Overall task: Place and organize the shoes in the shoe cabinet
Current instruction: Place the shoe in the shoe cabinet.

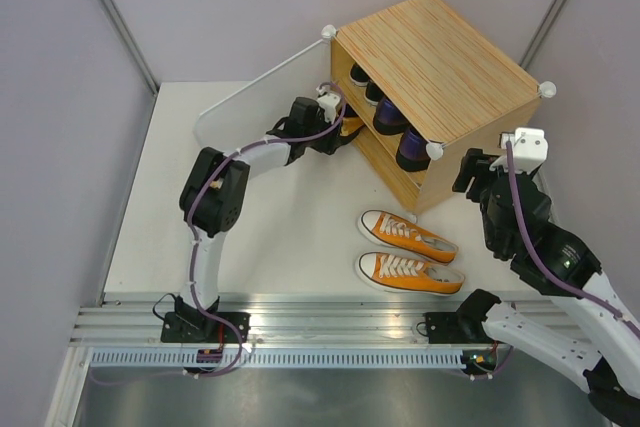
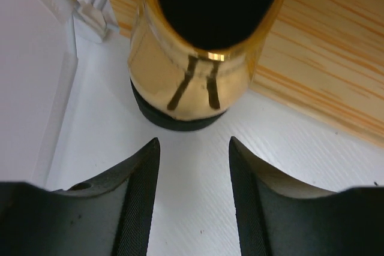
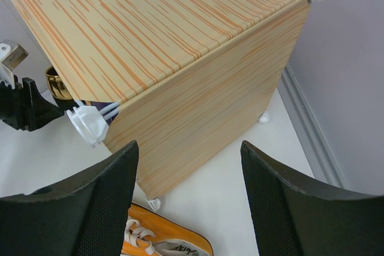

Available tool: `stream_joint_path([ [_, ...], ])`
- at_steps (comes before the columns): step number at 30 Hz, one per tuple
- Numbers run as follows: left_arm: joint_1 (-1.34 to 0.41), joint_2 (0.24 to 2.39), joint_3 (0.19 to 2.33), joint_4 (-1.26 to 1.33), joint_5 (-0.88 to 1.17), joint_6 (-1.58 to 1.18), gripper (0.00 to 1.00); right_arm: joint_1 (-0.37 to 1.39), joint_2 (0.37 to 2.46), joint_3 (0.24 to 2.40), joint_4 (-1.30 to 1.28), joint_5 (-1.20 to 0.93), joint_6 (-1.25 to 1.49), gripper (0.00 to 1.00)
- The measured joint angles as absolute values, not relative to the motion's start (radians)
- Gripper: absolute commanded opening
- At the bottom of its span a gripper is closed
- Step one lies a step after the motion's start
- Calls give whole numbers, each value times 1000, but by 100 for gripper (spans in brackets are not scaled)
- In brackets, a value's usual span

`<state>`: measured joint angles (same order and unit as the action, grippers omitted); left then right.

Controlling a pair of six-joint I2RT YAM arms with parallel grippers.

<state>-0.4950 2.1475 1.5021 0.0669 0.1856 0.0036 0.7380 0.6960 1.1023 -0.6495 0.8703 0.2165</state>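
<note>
The shoe cabinet [image 1: 440,67] stands at the back with its white door [image 1: 250,97] swung open to the left. Black sneakers [image 1: 362,75] and purple loafers [image 1: 410,147] sit on its upper shelf. My left gripper [image 1: 338,127] is at the lower compartment's mouth. In the left wrist view it is open and empty [image 2: 194,148], just behind the heel of a gold pump [image 2: 192,58] that rests at the wooden floor's edge. Two orange sneakers [image 1: 405,235] lie side by side on the table in front of the cabinet. My right gripper [image 1: 478,172] is open and empty [image 3: 189,154] beside the cabinet's right wall [image 3: 198,100].
The orange sneaker's heel [image 3: 162,247] shows below my right fingers. A metal rail [image 1: 330,312] runs along the near table edge. Grey walls close in the back and sides. White knobs [image 3: 87,125] mark the cabinet corners.
</note>
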Motion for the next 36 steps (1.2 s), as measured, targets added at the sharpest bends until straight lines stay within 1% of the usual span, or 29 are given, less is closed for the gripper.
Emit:
stream_joint_path([
  [7, -495, 2216, 1624, 43, 185, 3, 46, 738, 718, 1102, -651, 876, 211, 74],
  [15, -495, 2275, 1721, 4, 187, 3, 47, 738, 735, 1102, -650, 892, 202, 74],
  [20, -495, 2311, 1785, -27, 185, 1, 51, 738, 748, 1102, -648, 893, 196, 74],
  [22, -495, 2324, 1813, -46, 184, -1, 56, 738, 750, 1102, -648, 893, 194, 74],
  [24, -495, 2342, 1848, -70, 183, -4, 59, 738, 750, 1102, -648, 893, 194, 74],
  [32, -496, 2384, 1927, -133, 158, -23, 59, 738, 755, 1103, -647, 892, 194, 74],
  [36, -496, 2384, 1927, -133, 154, -37, 63, 738, 760, 1103, -647, 891, 194, 74],
])
